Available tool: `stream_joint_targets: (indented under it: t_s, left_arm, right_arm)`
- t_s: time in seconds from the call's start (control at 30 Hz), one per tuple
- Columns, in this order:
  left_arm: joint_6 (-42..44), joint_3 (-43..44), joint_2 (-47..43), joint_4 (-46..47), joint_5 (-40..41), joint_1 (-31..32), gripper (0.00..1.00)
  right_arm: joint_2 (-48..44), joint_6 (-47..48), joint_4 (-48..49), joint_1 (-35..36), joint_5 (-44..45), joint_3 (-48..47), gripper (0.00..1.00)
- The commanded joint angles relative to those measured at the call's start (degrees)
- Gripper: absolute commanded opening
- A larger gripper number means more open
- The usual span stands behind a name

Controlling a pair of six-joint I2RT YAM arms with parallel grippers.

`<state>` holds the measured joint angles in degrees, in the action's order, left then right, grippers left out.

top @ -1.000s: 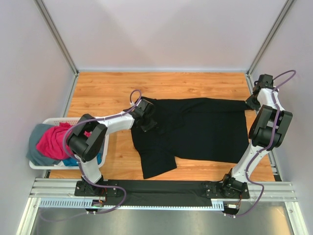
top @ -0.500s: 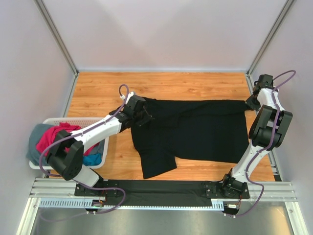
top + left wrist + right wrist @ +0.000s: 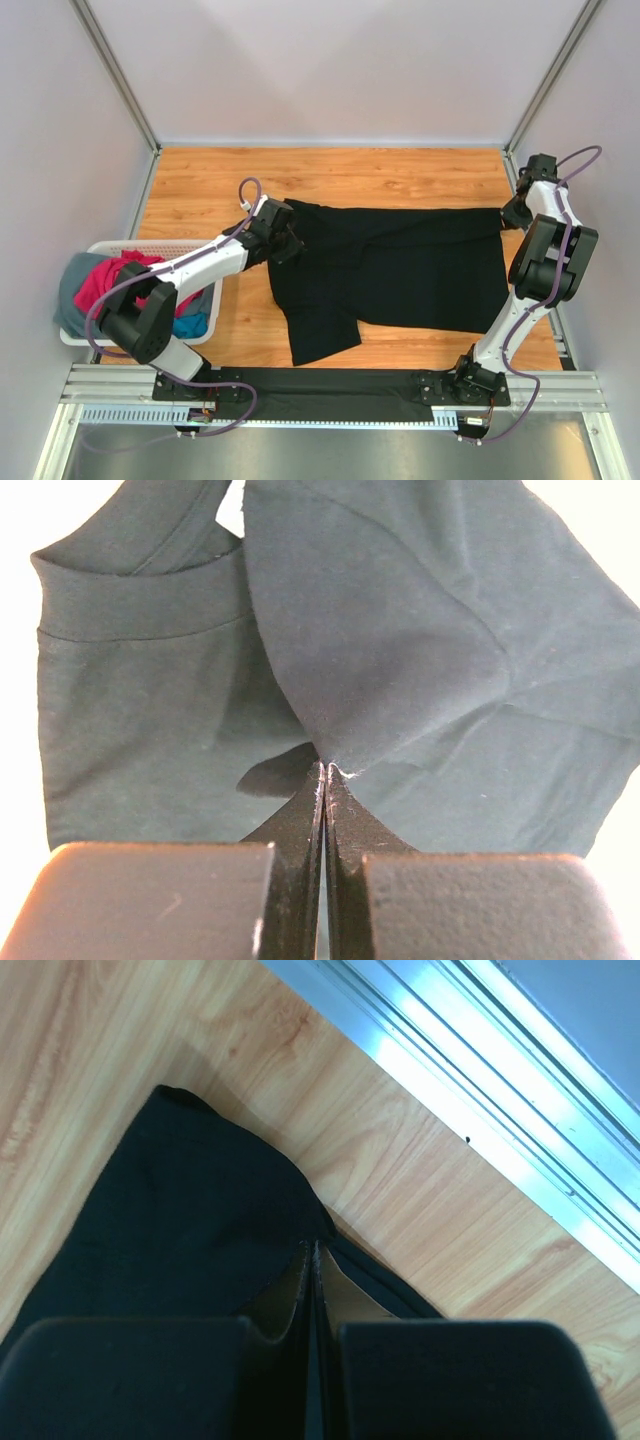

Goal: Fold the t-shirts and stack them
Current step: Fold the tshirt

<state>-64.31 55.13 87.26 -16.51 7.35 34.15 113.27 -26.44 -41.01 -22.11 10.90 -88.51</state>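
Note:
A large black t-shirt [image 3: 400,270] lies spread across the wooden table, one sleeve pointing toward the near edge. My left gripper [image 3: 287,238] is shut on a fold of cloth at its left end; in the left wrist view the fingertips [image 3: 326,768] pinch a raised peak of the black t-shirt [image 3: 400,630]. My right gripper [image 3: 514,212] is shut on the shirt's far right corner, where the black t-shirt [image 3: 180,1220] runs in between the closed jaws [image 3: 313,1247]. Magenta-pink [image 3: 100,285], bright blue [image 3: 190,325] and grey [image 3: 68,290] t-shirts sit heaped in the basket.
The white slotted basket [image 3: 130,246] stands at the table's left edge beside the left arm. An aluminium rail [image 3: 480,1070] borders the table just right of the right gripper. Bare wood [image 3: 220,180] lies beyond the shirt.
The left arm's elbow swung out to the left over the basket, and its gripper drew the pinched cloth a little left and farther back. The right arm stayed put.

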Motion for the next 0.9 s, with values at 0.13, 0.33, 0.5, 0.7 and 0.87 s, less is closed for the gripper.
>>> stream_joint_targets:
  t_s: [0.13,0.33,0.5,0.7,0.87]
  left_arm:
    - [1.12,2.96,3.96,0.34,-1.64,-0.31,0.0]
    - [2.0,3.75,4.49,-0.8,-1.47,-0.4,0.08]
    - [6.03,8.14,3.18,-4.49,0.64,-1.37,0.52]
    - [17.28,19.2,6.42,-5.81,4.77,-4.0,0.63]
    - [19.05,26.77,14.84,-5.55,2.93,-7.43,0.61]
  right_arm:
    - [-0.51,1.12,-1.0,-0.39,0.35,2.29,0.01]
    - [-0.33,1.74,-3.45,-0.3,0.7,1.85,0.2]
    - [-3.05,3.32,-8.2,-0.3,0.36,-1.04,0.42]
    - [-8.32,4.46,-9.26,0.05,-7.1,-3.86,0.45]
    - [-9.74,3.94,-1.89,2.15,-14.04,-0.45,0.43]
